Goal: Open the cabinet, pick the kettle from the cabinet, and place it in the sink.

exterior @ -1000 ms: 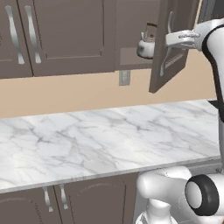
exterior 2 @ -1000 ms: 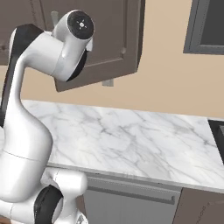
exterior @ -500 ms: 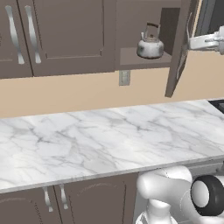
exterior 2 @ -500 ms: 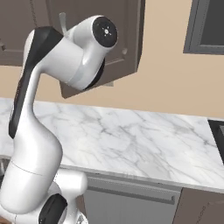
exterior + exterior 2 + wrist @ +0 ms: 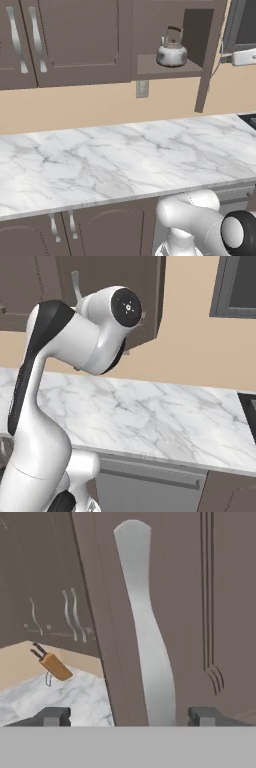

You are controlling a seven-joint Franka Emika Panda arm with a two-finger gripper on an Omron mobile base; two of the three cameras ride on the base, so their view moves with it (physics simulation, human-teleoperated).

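White marble worktop (image 5: 115, 160) is running wall to wall beneath a beige wall and brown upper units; a knife block (image 5: 54, 666) is standing far off on it. Cabinet (image 5: 165, 35) is standing open, door (image 5: 211, 55) swung out edge-on. Kettle (image 5: 171, 50), squat and silvery with a thin dark arched handle, is sitting upright on the cabinet shelf. End effector (image 5: 130, 716) is facing the wavy silver door handle (image 5: 147, 642), fingers spread either side, gripping nothing.

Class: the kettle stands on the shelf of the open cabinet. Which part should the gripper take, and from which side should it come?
Probably the arched handle above the kettle: it stands upright and clear of the lid. Come from the cabinet's open front, since shelf, back and walls close off the rest.
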